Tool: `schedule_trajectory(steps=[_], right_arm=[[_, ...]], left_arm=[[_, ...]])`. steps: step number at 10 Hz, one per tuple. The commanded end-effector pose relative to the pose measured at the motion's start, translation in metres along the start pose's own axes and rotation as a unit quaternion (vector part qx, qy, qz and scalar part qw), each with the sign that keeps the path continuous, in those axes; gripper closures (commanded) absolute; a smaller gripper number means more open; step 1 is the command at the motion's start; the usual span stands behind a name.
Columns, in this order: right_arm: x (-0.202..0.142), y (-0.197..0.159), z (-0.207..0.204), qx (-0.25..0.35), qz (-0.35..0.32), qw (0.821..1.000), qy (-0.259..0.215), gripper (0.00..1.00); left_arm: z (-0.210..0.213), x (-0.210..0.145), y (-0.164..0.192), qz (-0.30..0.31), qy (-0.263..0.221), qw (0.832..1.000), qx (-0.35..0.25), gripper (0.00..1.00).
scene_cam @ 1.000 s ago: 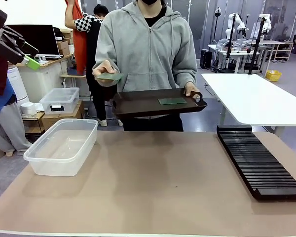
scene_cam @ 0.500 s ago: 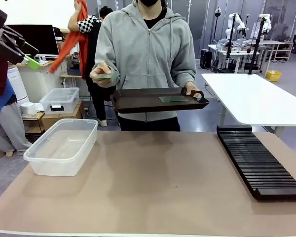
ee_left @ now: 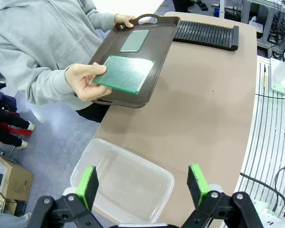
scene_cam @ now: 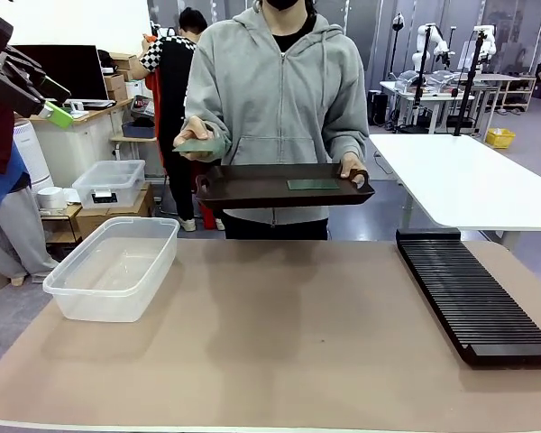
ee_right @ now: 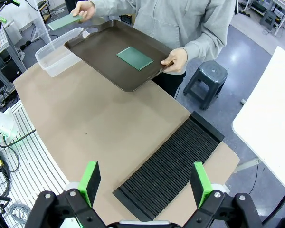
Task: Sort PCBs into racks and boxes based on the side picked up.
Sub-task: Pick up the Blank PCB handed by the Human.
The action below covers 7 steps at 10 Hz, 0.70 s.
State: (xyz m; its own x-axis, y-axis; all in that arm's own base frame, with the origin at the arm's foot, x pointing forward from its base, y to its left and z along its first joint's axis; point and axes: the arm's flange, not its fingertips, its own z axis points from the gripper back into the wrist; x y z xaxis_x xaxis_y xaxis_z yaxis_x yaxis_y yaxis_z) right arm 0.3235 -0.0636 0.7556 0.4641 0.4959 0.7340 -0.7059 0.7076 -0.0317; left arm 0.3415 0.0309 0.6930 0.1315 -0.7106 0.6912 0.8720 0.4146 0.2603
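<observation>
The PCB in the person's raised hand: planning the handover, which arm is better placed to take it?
Left, likely. The PCB is held on the tub side, where the open left claw faces it; the open right claw hangs over the rack.

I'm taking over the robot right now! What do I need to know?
Both open, empty: left gripper, right gripper.
One board is in the person's hand; the other board lies on the tray the person holds.
Done: nothing; rack and tub hold no boards.
Left: take and sort both.
</observation>
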Motion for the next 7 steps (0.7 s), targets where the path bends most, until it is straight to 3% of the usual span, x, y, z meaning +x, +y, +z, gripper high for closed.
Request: schedule_trajectory(steps=[1, 3, 4, 6, 7], right_arm=[[0.000, 0.000, -0.001, 0.001, 0.001, 1.000, 0.000, 0.00], [0.000, 0.000, -0.001, 0.001, 0.001, 1.000, 0.000, 0.00], [0.000, 0.000, -0.001, 0.001, 0.001, 1.000, 0.000, 0.00], [0.000, 0.000, -0.001, 0.001, 0.001, 1.000, 0.000, 0.00], [0.000, 0.000, -0.001, 0.001, 0.001, 1.000, 0.000, 0.00]], left_arm=[[-0.008, 0.006, 0.008, 0.056, 0.024, 0.996, -0.065, 0.00], [-0.016, 0.014, 0.026, 0.162, 0.045, 0.972, -0.162, 0.00], [-0.026, 0.017, 0.038, 0.223, 0.061, 0.951, -0.206, 0.00], [-0.049, 0.021, 0.060, 0.331, 0.072, 0.911, -0.235, 0.00], [-0.061, 0.023, 0.065, 0.388, 0.050, 0.886, -0.251, 0.00]])
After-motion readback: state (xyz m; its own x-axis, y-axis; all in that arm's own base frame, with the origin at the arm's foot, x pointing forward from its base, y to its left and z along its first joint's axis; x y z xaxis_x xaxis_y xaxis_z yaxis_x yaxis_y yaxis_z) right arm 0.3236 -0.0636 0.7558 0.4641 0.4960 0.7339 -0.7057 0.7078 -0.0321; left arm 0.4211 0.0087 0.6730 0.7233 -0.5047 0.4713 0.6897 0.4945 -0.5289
